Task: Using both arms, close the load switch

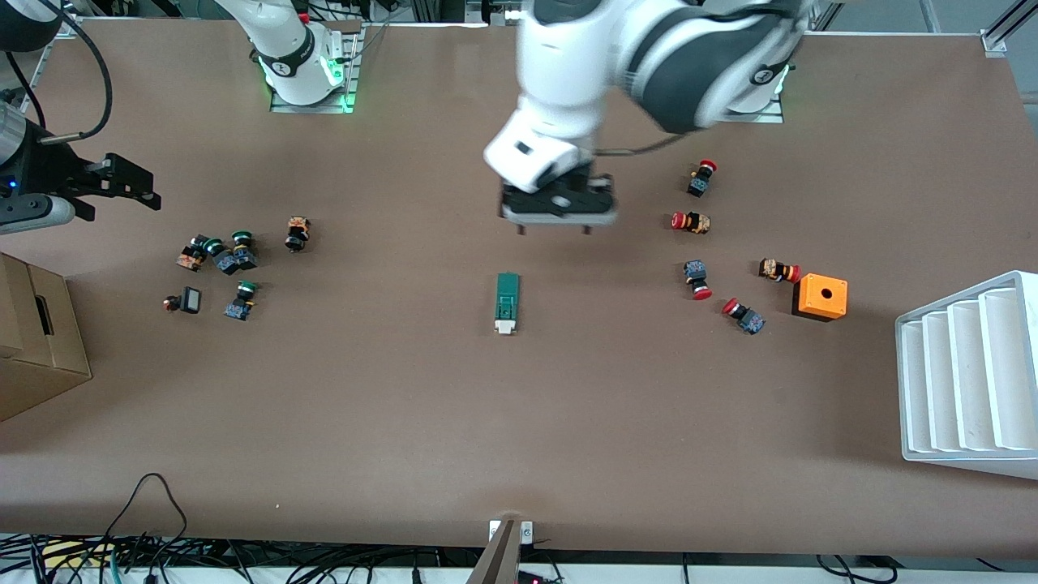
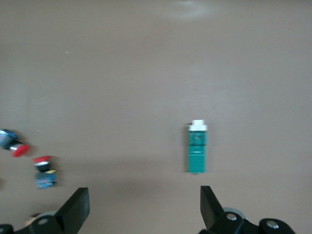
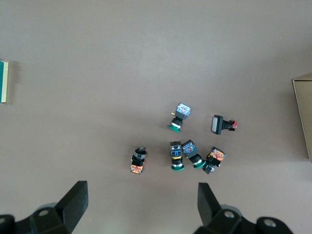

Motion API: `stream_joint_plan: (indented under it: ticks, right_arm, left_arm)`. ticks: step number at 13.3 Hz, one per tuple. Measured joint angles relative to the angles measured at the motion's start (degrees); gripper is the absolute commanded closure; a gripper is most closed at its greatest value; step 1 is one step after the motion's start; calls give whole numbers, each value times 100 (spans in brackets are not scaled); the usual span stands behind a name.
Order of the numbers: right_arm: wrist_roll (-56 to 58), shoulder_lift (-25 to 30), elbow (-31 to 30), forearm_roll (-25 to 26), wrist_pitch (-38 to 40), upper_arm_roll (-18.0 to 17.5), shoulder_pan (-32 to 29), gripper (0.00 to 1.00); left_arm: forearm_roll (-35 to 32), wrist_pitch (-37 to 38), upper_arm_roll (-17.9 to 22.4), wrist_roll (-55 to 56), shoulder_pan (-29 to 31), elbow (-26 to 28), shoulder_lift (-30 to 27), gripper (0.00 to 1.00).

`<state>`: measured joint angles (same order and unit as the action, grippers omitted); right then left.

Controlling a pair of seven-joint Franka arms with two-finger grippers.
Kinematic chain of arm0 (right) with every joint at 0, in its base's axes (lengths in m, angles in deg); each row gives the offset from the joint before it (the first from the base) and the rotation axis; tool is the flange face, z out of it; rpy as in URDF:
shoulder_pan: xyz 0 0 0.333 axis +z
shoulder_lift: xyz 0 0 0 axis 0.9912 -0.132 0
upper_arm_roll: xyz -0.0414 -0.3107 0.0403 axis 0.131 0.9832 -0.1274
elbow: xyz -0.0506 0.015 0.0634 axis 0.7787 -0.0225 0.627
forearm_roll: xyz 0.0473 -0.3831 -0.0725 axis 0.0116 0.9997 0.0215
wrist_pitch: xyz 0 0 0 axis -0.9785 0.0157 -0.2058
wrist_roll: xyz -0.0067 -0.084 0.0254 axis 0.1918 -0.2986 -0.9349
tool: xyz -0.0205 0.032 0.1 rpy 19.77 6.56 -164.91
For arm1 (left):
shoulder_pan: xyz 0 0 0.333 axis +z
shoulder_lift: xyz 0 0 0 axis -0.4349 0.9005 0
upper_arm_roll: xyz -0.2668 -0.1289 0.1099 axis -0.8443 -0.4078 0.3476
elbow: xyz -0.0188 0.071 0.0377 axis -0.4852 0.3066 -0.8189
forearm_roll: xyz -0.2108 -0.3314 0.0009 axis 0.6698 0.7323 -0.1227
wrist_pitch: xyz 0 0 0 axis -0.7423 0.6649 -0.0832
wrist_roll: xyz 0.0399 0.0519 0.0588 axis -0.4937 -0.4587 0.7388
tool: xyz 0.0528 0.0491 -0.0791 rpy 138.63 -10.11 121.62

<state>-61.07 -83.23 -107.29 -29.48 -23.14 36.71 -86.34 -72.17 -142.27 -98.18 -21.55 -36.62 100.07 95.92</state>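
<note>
The load switch (image 1: 507, 302) lies flat mid-table with the left gripper (image 1: 556, 229) spread wide above the bare table just beside it and the right gripper (image 3: 139, 204) waiting spread over the green buttons (image 3: 183, 146), so an off-centre descent could knock it askew

We count one load switch (image 1: 507, 302), five red-capped push buttons (image 1: 692, 222) toward the left arm's end from it, one orange box (image 1: 821, 297), plus three green-capped buttons (image 1: 242, 299) toward the right arm's end.
</note>
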Motion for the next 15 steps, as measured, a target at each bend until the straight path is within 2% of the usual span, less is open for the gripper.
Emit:
stream_joint_plan:
  ticks: [3,5,11,15]
  right_arm:
    - [35,-137,183,0,0,-22,8,1]
    - [37,-199,259,1,10,-49,26,1]
    - [37,-209,372,37,261,-86,92,1]
    - [36,-209,464,38,368,-85,93,1]
  left_arm:
    - [211,393,29,-1705,753,18,-286,0]
    - [565,607,306,-2618,1054,25,-511,0]
    - [1758,1139,2406,-5330,1229,70,-1183,0]
    - [1950,1357,2951,-5551,1646,113,-1370,0]
